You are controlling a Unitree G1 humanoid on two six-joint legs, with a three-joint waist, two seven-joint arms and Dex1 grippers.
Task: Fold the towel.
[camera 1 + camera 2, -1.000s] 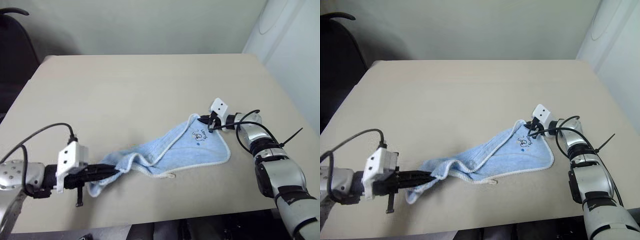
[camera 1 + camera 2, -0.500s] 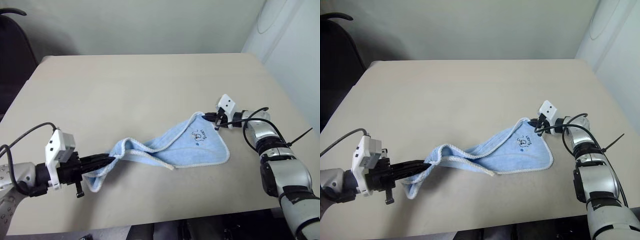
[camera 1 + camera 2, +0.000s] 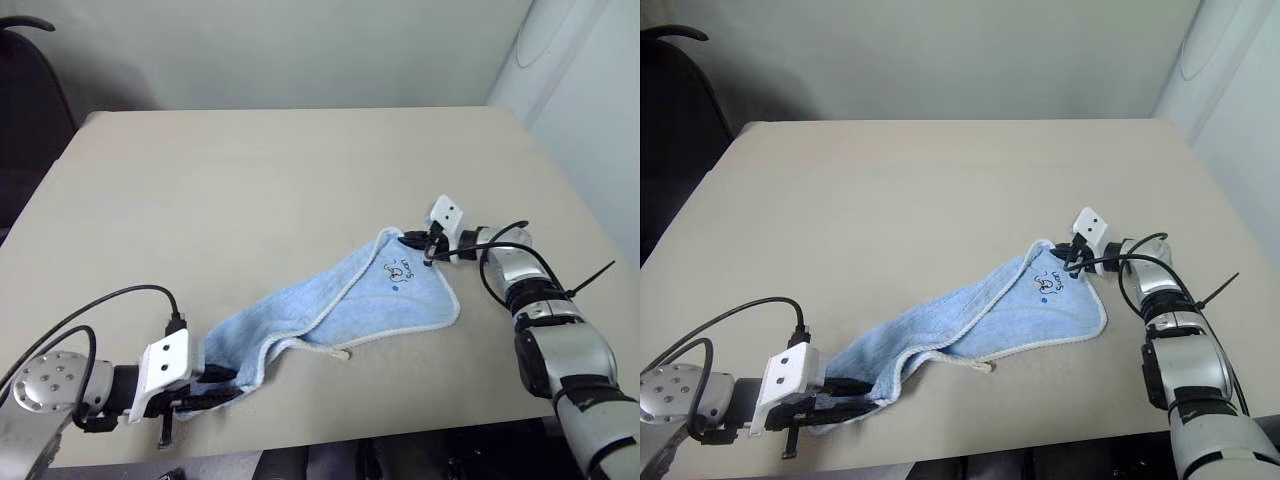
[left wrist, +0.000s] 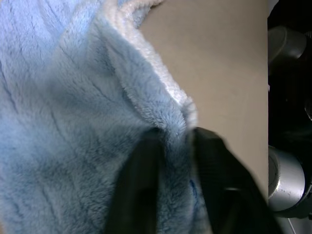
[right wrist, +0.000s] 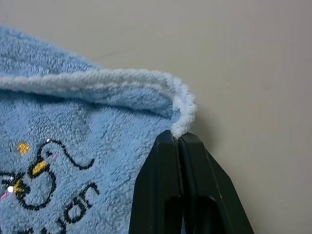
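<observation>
With my right gripper (image 5: 181, 139) pinched on the towel (image 3: 345, 300) far-right corner and my left gripper (image 4: 173, 139) slightly parted around the near-left end, I'd keep the edges aligned.

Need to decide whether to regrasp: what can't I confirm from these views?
- Left pincer fingers apart, towel pile between them: still gripped or released, unclear.
- Cloth layers under the fold, head views: hidden by the top layer.
- Logo lettering, right wrist view: cut off at the edge.

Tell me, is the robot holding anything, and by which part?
The right gripper pinches the towel at its logo corner. The left gripper has fabric between parted fingers; whether it grips, I cannot tell.
</observation>
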